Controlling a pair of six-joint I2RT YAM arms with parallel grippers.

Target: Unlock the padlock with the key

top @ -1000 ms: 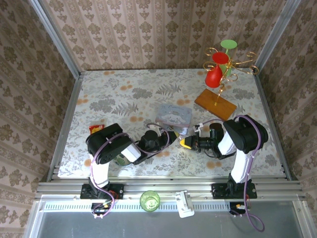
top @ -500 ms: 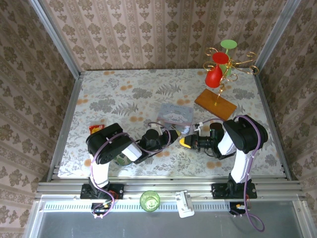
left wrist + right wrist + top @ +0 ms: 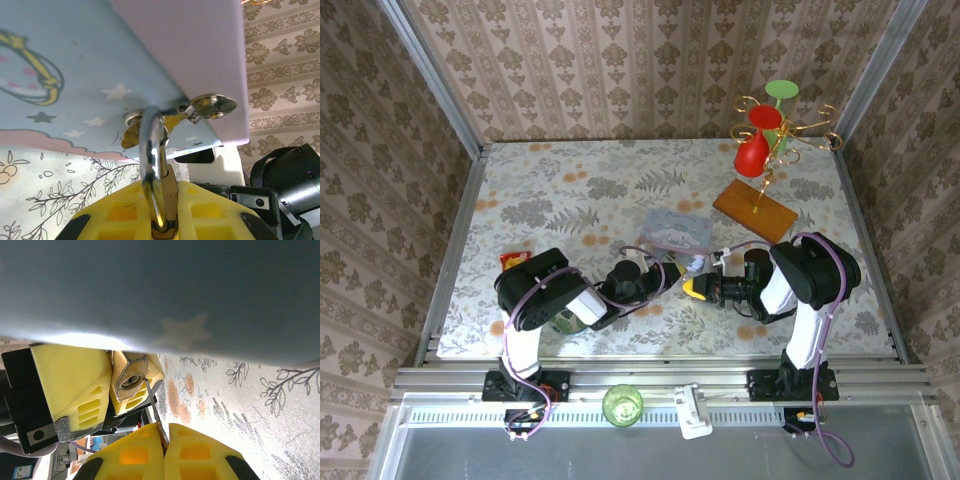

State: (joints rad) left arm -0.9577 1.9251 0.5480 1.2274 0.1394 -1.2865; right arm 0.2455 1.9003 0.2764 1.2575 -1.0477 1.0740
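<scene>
**Top view:** The left gripper (image 3: 672,268) and right gripper (image 3: 692,286) meet nose to nose at 6 o'clock of the pale blue tin (image 3: 672,230). The cup stand (image 3: 756,205) at 1 o'clock and the snack packet (image 3: 512,260) at 9 o'clock lie well apart and obstruct nothing.

**Left wrist view:** The fingers are clamped on the padlock (image 3: 149,150). Its shackle is threaded through the tin's hasp (image 3: 210,104) at 12 o'clock.

**Right wrist view:** The fingers are pressed fully together on the key (image 3: 152,405). The blade points to 11 o'clock, with its tip just beside the keyhole.

**Assessment:** The step in hand is insertion. The next move calls for aligning the blade with the keyway, then pushing and turning. The tin wall overhead and the left fingers crowd the approach.
</scene>
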